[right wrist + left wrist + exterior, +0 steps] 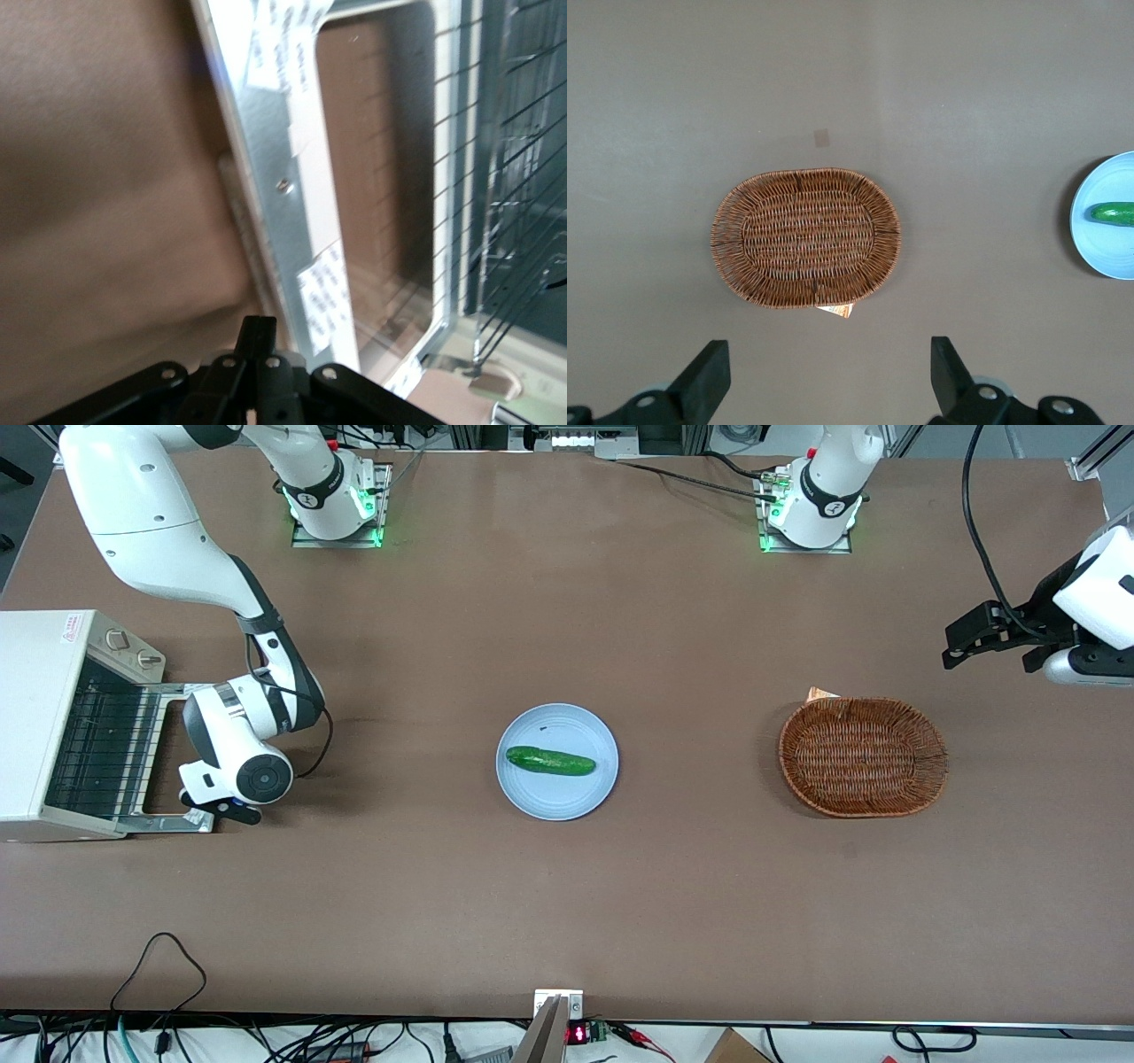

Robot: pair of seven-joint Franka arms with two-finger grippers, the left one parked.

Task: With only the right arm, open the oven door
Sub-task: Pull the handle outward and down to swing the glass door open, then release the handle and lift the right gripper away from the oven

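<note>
Oven door (168, 757) is swung down, apparently fully; gripper (213, 802) sits above its handle edge, fingers nearly closed; it should be lifted away gently.

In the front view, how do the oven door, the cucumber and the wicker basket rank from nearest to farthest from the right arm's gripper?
The gripper hangs at the door's outer edge.
1. Oven door: folded down flat, directly under the gripper.
2. Cucumber: on the blue plate, mid-table.
3. Wicker basket: toward the parked arm's end.
</note>
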